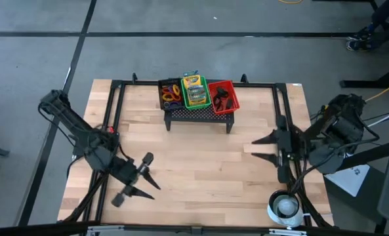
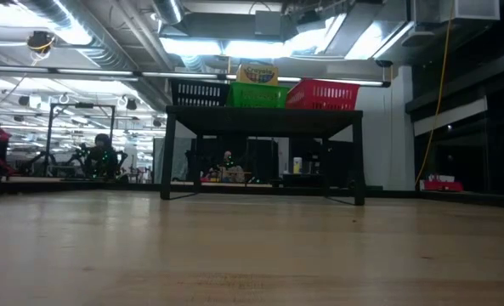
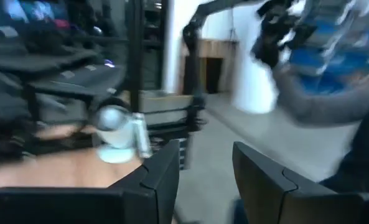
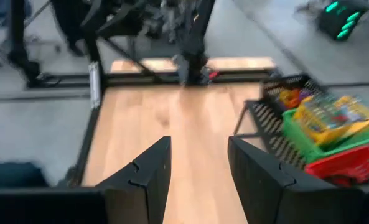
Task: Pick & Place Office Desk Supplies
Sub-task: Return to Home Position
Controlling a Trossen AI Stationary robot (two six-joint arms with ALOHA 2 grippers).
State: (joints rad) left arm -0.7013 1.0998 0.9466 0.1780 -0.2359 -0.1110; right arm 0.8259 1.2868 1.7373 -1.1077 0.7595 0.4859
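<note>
The office desk supplies lie in three small baskets on top of the black mesh stand (image 1: 199, 115) at the table's far middle. Orange, purple and yellow rings (image 1: 171, 94) fill a black basket. A yellow-and-green crayon box (image 1: 194, 88) sits in a green basket (image 2: 258, 94). Black clips (image 1: 223, 98) lie in a red basket (image 2: 324, 93). My left gripper (image 1: 151, 187) hangs open and empty over the table's near left. My right gripper (image 1: 254, 149) hangs open and empty over the right side, pointing toward the table's left.
A white round roll (image 1: 286, 206) stands at the table's near right corner, also in the left wrist view (image 3: 119, 134). A black frame (image 1: 115, 118) runs around the table top. Bare wood (image 1: 201, 164) lies between the two grippers.
</note>
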